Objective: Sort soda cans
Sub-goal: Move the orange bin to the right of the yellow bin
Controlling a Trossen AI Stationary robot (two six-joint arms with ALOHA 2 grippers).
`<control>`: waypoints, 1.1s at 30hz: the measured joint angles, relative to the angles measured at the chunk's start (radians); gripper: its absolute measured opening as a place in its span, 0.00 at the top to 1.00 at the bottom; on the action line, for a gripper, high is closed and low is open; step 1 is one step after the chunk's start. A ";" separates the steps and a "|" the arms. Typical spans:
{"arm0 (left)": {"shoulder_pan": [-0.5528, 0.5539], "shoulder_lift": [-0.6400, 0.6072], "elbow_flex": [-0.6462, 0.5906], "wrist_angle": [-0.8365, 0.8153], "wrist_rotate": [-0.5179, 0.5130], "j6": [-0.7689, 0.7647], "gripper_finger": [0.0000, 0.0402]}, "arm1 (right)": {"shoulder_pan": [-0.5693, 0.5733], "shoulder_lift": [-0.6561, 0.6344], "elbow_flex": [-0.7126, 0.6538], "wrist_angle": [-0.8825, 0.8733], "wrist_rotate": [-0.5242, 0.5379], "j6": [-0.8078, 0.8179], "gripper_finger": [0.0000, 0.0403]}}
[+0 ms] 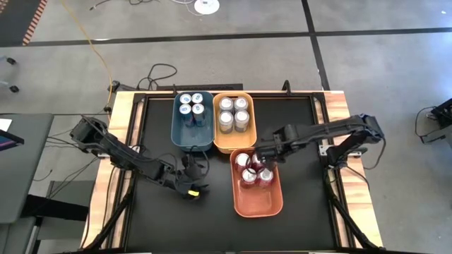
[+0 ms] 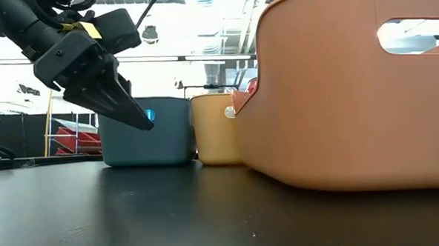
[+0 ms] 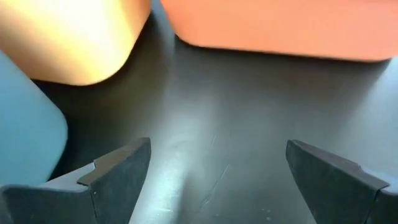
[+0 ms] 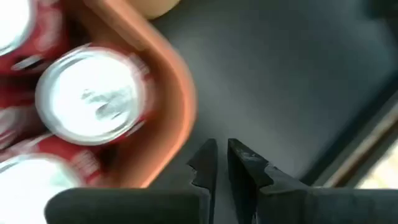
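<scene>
Three bins stand on the black table. The teal bin [image 1: 192,118] holds several dark blue soda cans [image 1: 191,104], the yellow-orange bin [image 1: 234,121] several silver ones [image 1: 234,113]. Red cans [image 1: 252,169] [image 4: 93,93] stand upright in the far half of the orange bin [image 1: 257,185]. My right gripper [image 1: 267,156] [image 4: 221,158] hangs above that bin's far right rim, pointing steeply down, shut with nothing between its fingers. My left gripper [image 1: 194,182] [image 3: 217,180] hovers open over bare table left of the orange bin; in the low view [image 2: 134,112] it slants down.
The orange bin's near half [image 1: 258,201] is bare. Open tabletop [image 1: 176,219] lies near and left of the bins. The three bins stand close together at the table's middle and far side. The wooden table edge [image 1: 120,141] frames the mat.
</scene>
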 joint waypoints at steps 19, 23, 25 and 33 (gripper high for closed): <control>0.080 0.376 0.045 0.622 0.036 0.248 0.21 | 0.157 -0.261 -0.225 0.032 -0.082 0.327 0.46; 0.081 0.428 0.081 0.705 0.048 0.325 0.24 | 0.209 -0.295 -0.232 0.065 -0.051 0.333 0.57; 0.085 0.451 0.106 0.710 0.048 0.345 0.27 | 0.228 -0.308 -0.232 0.078 -0.041 0.328 0.65; 0.124 0.522 0.175 0.718 0.121 0.341 0.36 | 0.280 -0.315 -0.232 0.104 -0.040 0.325 0.98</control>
